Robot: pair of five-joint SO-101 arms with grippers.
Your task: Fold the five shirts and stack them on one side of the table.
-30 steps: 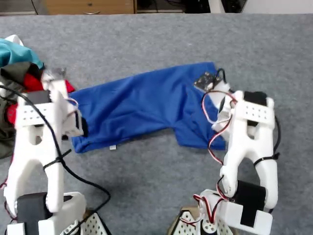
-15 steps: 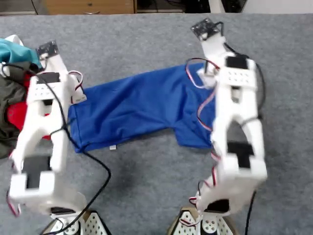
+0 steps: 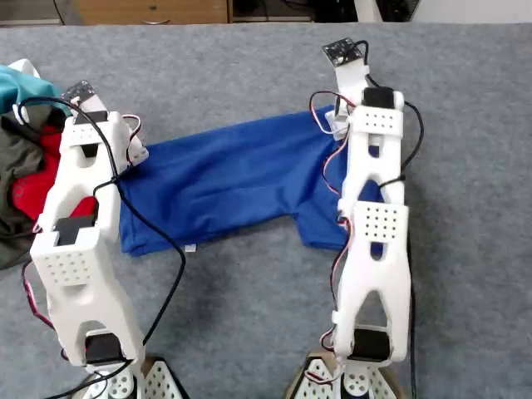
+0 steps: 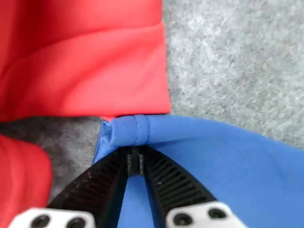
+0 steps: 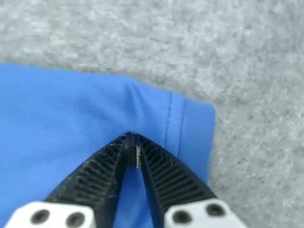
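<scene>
The blue cloth shirt looks smooth and matt. The table wears rough, fuzzy grey felt. The red cloth garment looks smooth; the jaws are ribbed, matt black plastic.

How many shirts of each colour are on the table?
blue shirt: 1
red shirt: 1
teal shirt: 1
dark olive shirt: 1
white shirt: 1
Total: 5 that can be told apart

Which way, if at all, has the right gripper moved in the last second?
Yes. The right gripper moved away from the arms' bases, toward the table's far edge, near the blue shirt's corner.
</scene>
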